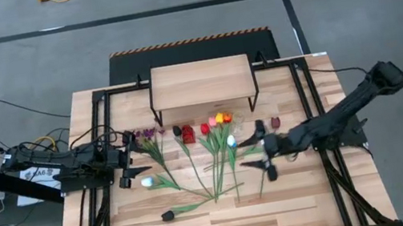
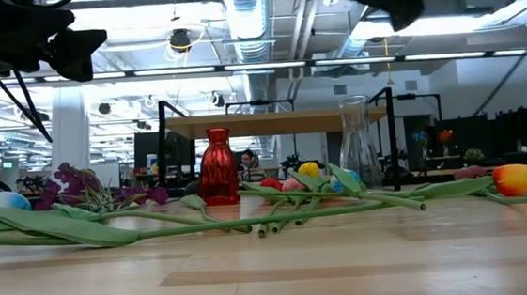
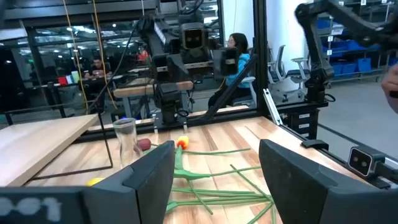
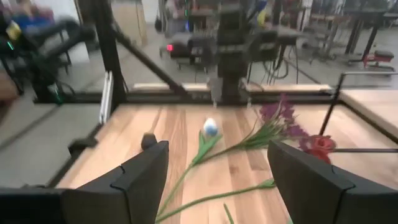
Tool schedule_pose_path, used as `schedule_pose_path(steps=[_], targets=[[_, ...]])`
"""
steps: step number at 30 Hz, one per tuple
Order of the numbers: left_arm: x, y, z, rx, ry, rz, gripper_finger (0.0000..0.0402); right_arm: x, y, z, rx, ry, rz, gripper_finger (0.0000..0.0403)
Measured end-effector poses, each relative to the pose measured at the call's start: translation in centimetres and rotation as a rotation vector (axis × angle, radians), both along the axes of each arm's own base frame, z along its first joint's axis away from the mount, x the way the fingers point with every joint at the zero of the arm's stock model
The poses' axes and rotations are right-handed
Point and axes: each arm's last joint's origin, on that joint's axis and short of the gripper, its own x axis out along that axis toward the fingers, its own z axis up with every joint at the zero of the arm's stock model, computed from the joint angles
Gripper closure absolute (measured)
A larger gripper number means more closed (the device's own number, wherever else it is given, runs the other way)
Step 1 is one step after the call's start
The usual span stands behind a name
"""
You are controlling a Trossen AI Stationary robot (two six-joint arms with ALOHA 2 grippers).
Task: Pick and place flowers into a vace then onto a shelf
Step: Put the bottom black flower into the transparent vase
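Table (image 1: pixel 297 203) of pale wood planks is filling most of the high view, standing on a grey concrete floor (image 1: pixel 188 26) crossed by dark tape lines, with a black mat at its far edge. In the low view a big hall with ceiling ducts and lights is stretching out behind, and a seated person (image 3: pixel 236 50) is showing past the table in the left wrist view. The shelf (image 1: pixel 201 83) is standing at the far middle of the table. The flowers (image 1: pixel 216 155) are lying fanned out on the table just in front of it, stems meeting toward the near side; the purple blossoms (image 1: pixel 146 135) are lying at the left, and one tulip's stem is running under the right arm. A red vase (image 2: pixel 216 167) and a clear glass vase (image 2: pixel 357 143) are standing near the shelf, hard to make out from above. The left end effector (image 1: pixel 129 155) is hovering left of the flowers with fingers apart, holding nothing. The right end effector (image 1: pixel 258 149) is hovering at their right, likewise spread and empty.
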Motion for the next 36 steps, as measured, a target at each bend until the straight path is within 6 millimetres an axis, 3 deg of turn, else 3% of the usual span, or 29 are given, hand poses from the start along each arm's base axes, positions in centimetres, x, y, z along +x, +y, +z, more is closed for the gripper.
schedule_pose_path(steps=[6,14,22,31,36], targets=[[0.0,0.0,-0.1,-0.018,0.009,-0.006,0.0177,5.0,2.2,0.1,-0.050,0.090,0.002,0.0135],[-0.1,-0.4,-0.1,-0.112,0.032,-0.138,0.0177,10.3,5.2,-0.9,-0.174,0.223,0.046,0.0135],[0.0,0.0,-0.1,-0.208,0.040,-0.027,0.0177,15.7,8.1,-1.9,-0.241,0.395,0.112,0.0135],[0.0,0.1,-0.1,-0.276,0.047,0.003,0.0177,19.4,10.4,-4.2,-0.284,0.614,0.195,0.0135],[0.0,0.1,-0.1,-0.280,0.051,0.003,0.0177,21.1,11.2,-5.1,-0.264,0.641,0.246,0.0135]])
